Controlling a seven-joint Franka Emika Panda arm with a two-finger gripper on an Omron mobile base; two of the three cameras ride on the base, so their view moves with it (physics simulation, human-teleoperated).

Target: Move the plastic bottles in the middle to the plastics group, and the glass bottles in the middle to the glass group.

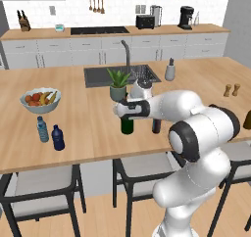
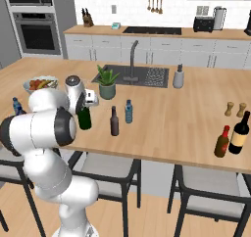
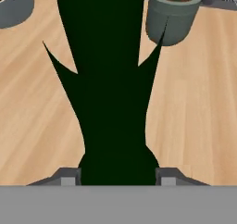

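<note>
My gripper (image 3: 118,179) pinches the green wine bottle (image 1: 127,125), which stands upright mid-counter by the potted plant (image 2: 107,83); I judge the glass group (image 2: 233,135) lies far to the arm's right, so the carry runs that way

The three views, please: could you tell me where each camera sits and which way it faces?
Left base view: behind the arm's left, facing the island; arm rises lower right; gripper over the green wine bottle.
Right base view: behind its right; arm lower left, brown bottle mid-counter.
Hand view: on the hand, looking along the fingertips flanking the green bottle.
Both base views share the potted plant and fruit bowl.
</note>
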